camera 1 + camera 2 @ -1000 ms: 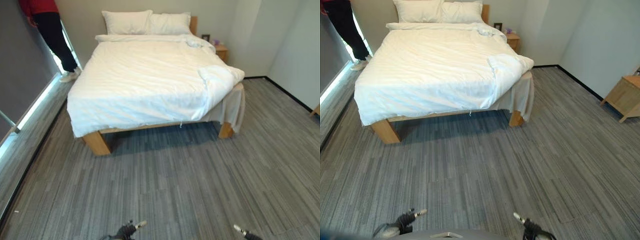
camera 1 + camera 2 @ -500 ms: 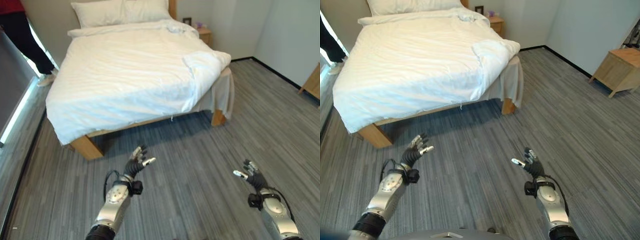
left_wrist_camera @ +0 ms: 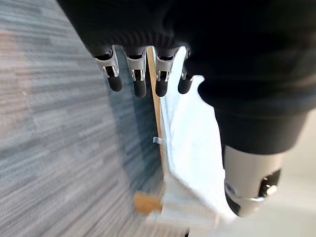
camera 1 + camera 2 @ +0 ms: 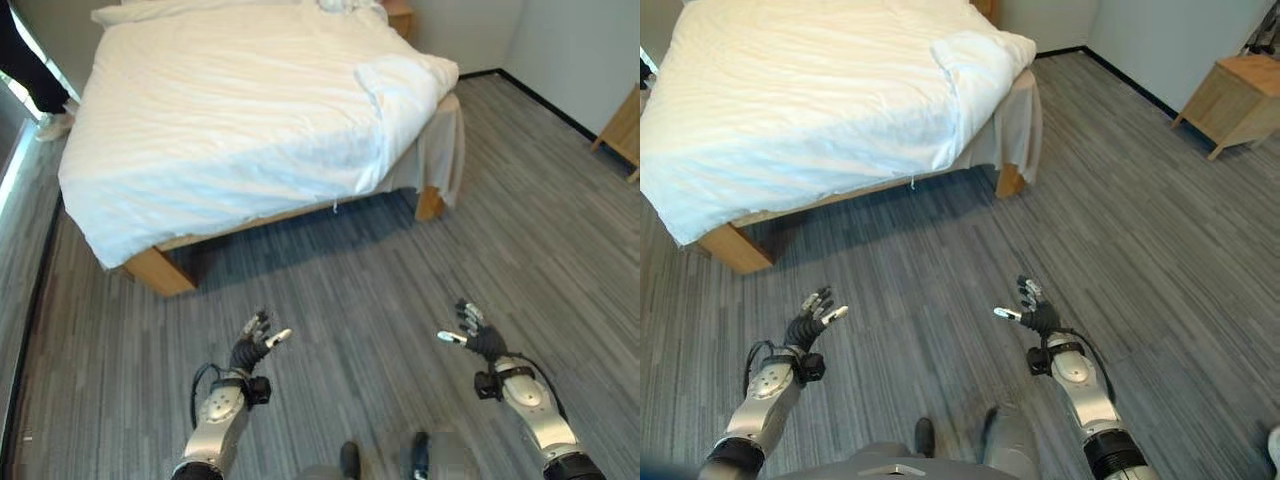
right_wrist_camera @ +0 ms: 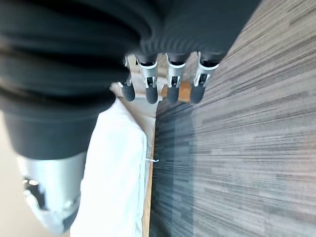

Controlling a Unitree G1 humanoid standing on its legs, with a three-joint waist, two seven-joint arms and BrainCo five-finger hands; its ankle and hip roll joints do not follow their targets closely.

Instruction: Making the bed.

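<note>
A wooden bed [image 4: 160, 272] stands ahead under a white duvet [image 4: 230, 110] that hangs over its foot. At the bed's right foot corner the duvet is folded back in a bunched flap [image 4: 405, 85], baring a beige sheet [image 4: 445, 160] that hangs there. My left hand [image 4: 250, 348] is held out over the carpet, well short of the bed, open and holding nothing. My right hand [image 4: 478, 340] is level with it to the right, open too. Both wrist views look past straight fingers [image 3: 139, 81] [image 5: 170, 84] to the duvet's edge [image 3: 190, 148] [image 5: 116, 173].
Grey striped carpet [image 4: 360, 290] lies between me and the bed. A wooden bedside cabinet [image 4: 1230, 90] stands against the right wall. A person's legs [image 4: 30, 70] are at the bed's far left side, by the window.
The camera has tipped down and come closer to the bed, so pillows and headboard have left the picture. Both hands rose into view a second ago and are now held higher than at first.
</note>
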